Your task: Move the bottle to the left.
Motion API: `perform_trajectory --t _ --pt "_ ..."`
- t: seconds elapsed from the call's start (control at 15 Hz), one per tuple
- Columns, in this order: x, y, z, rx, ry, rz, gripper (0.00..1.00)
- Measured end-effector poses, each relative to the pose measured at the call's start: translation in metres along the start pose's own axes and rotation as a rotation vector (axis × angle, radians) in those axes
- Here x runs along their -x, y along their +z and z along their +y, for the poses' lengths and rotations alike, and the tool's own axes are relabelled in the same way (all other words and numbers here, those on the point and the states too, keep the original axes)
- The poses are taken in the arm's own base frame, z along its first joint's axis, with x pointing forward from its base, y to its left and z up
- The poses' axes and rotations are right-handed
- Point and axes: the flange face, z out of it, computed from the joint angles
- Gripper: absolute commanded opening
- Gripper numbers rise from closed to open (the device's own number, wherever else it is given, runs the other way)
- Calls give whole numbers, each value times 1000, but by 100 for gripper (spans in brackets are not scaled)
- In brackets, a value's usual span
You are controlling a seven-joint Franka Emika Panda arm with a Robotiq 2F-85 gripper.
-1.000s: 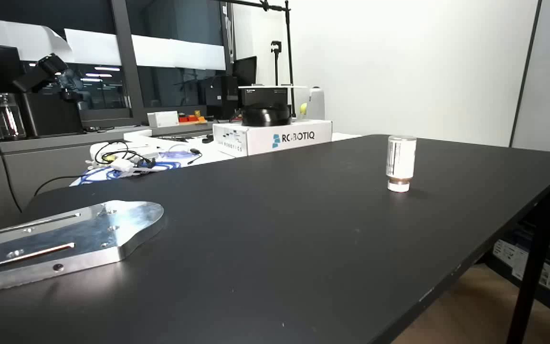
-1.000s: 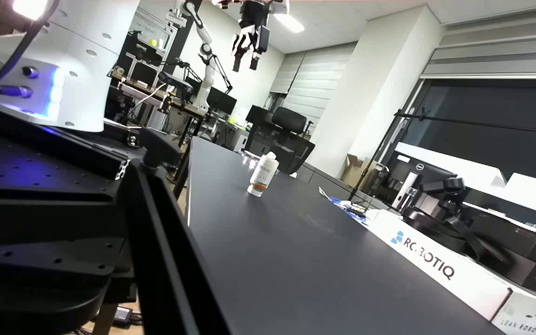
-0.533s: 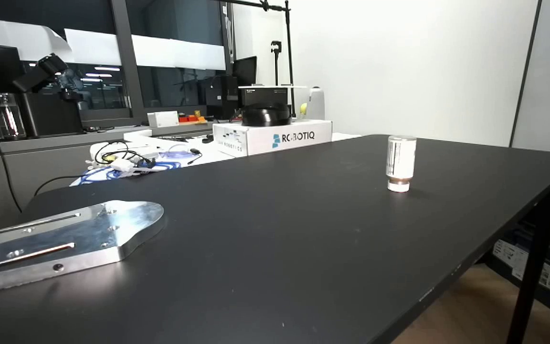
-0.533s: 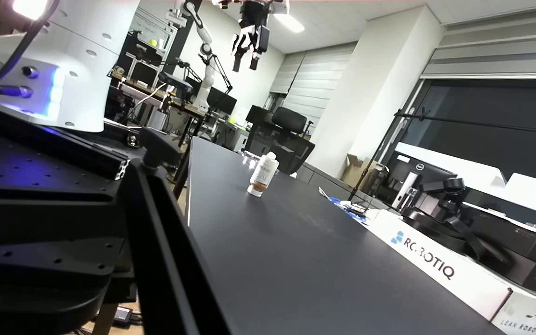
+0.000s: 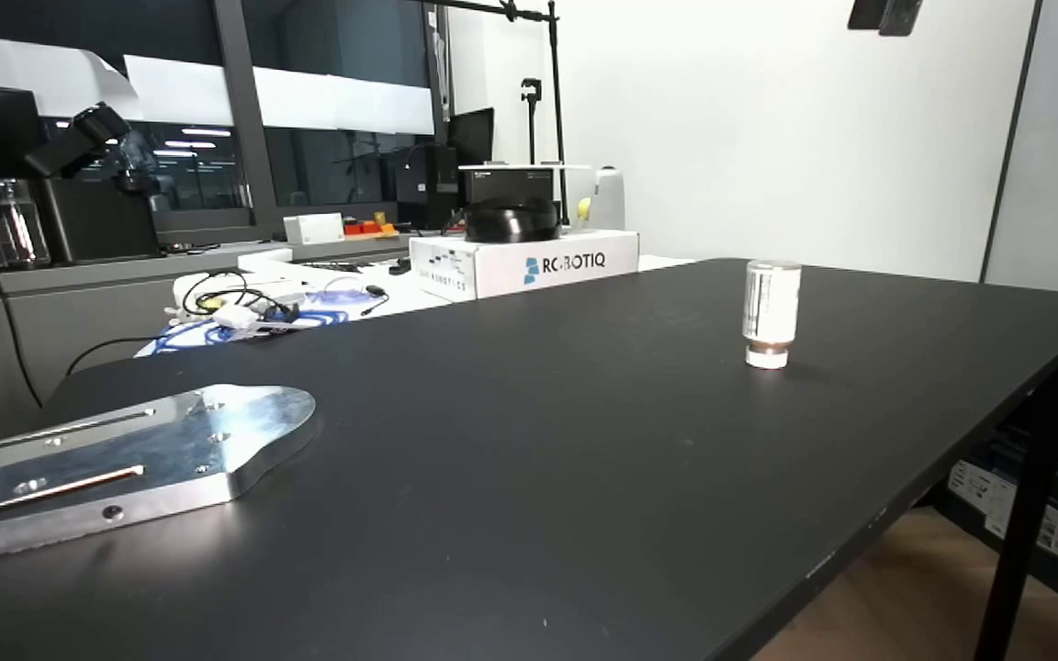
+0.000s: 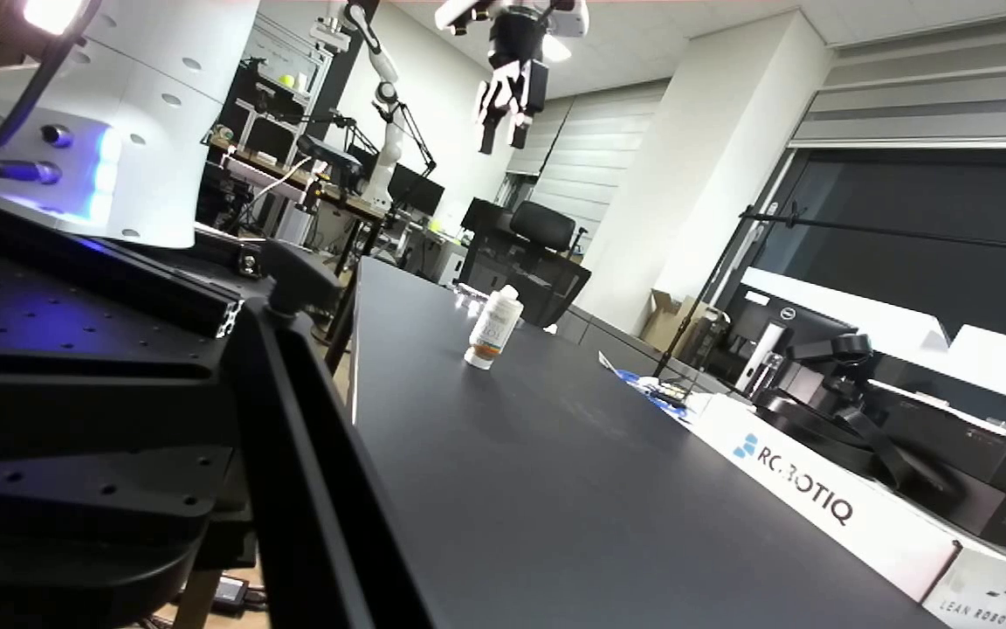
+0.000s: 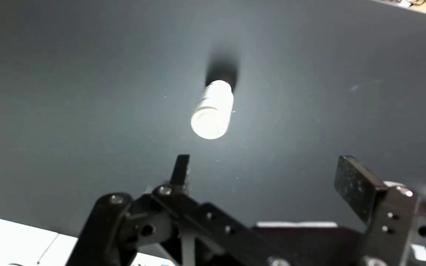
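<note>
Spread wide, the claw (image 7: 264, 164) is shown close up in the wrist view. In an exterior view it is seen from the side, high over the table (image 6: 485, 454), together with the arm base (image 6: 162, 140) and a chair (image 6: 542, 224); in an exterior view only its dark fingertips (image 5: 900, 18) are caught at the top edge, while a metal plate (image 5: 171, 450) is shown large on the table.

The fingers (image 7: 180, 171) are parted far: in the wrist view, a gap much wider than the bottle (image 7: 213, 112) is shown. The bottle is stood upright on the table, its narrower white end down, well below the claw and well apart from both fingers. In the wrist view it is seen beyond the fingertips, nearer one finger than the other.
</note>
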Motion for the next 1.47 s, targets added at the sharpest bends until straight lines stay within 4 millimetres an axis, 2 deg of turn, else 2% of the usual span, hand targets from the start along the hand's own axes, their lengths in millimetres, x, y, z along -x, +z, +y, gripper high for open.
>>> perform_trajectory --t 0.13,0.2,0.33,0.53,0.73,1.07,1.33,1.4,1.47 --pt "-16 24 34 14 68 11 100" --pt "-21 38 46 18 91 11 100" --pt "-28 69 55 12 116 -2 100" --pt "-36 108 53 -26 149 0 100" --pt "-45 136 52 -64 214 14 100" --pt "-56 175 61 -85 285 -63 100" --pt "-58 199 54 -107 313 -113 100" --pt "-59 204 50 -113 319 -124 75" --pt "-59 208 46 -117 322 -135 74"
